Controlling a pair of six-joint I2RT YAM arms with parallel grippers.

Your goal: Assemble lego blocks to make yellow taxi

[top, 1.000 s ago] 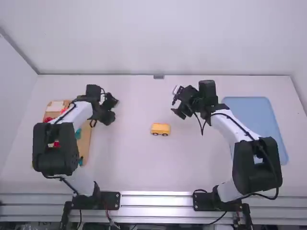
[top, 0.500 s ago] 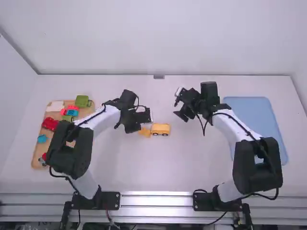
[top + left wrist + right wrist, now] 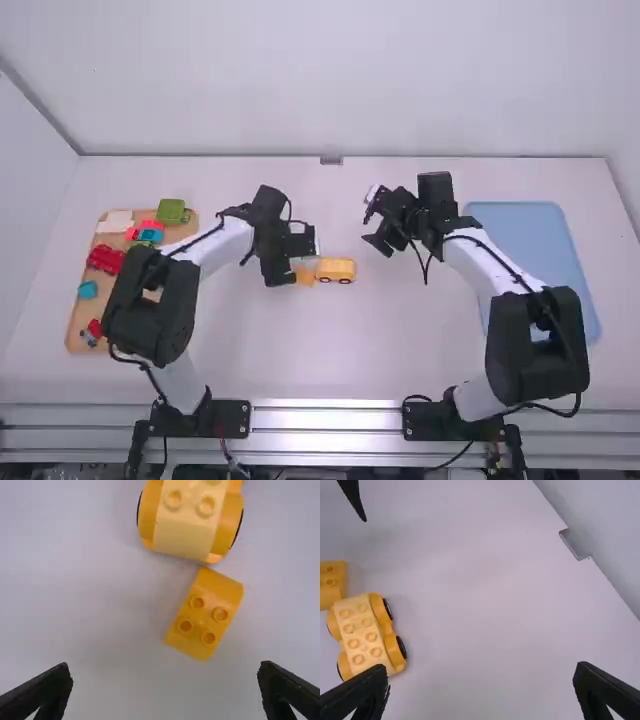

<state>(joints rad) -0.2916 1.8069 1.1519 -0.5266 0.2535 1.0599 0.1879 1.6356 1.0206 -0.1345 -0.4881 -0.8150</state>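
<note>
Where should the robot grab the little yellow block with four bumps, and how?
I'd come from straight above and pinch the little block by its two long sides. Its bumps face up and those sides look straight, while its smooth end looks curved and sits close to the wheeled piece. The left claw should probably turn first, because the block lies slanted.

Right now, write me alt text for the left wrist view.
A small yellow block with four studs lies on a white table, close to one end of a wheeled yellow toy car and angled to it. The left gripper is open and empty, its fingers spread wide.
</note>
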